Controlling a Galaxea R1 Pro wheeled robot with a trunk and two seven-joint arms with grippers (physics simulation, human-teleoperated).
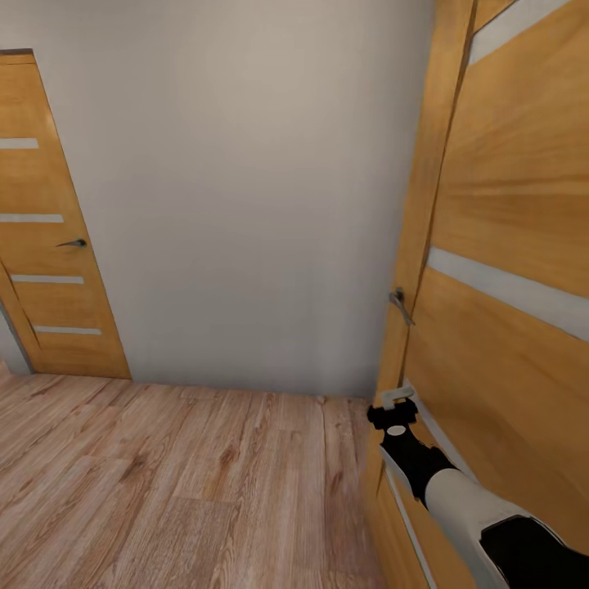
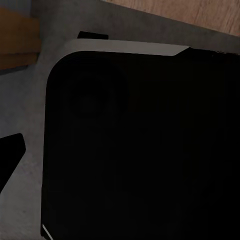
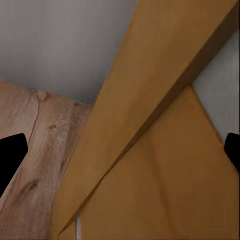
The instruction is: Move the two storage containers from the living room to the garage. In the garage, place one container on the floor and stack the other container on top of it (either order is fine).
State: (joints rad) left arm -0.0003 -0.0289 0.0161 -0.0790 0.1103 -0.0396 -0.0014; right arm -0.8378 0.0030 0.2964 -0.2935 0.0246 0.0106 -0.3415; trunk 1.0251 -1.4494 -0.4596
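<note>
A plain pale grey wall (image 1: 245, 188) faces the robot above a light wood-plank floor (image 1: 164, 483). An open honey-coloured wooden door with pale strips (image 1: 507, 245) stands at the right, and the right gripper (image 1: 391, 406), jaws spread with nothing between them, hangs just beside its edge. The robot is in transit, with no orange-red container in sight. Driving on could jam that arm against the door. The left jaws probably cannot be judged: dark housing blocks them.

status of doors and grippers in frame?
Left door: shut, handle level.
Right door: beside the right arm; cannot tell whether latched.
Right gripper: open, empty, close to the right door's edge.
Left gripper: open, fingertip over a dark body.
</note>
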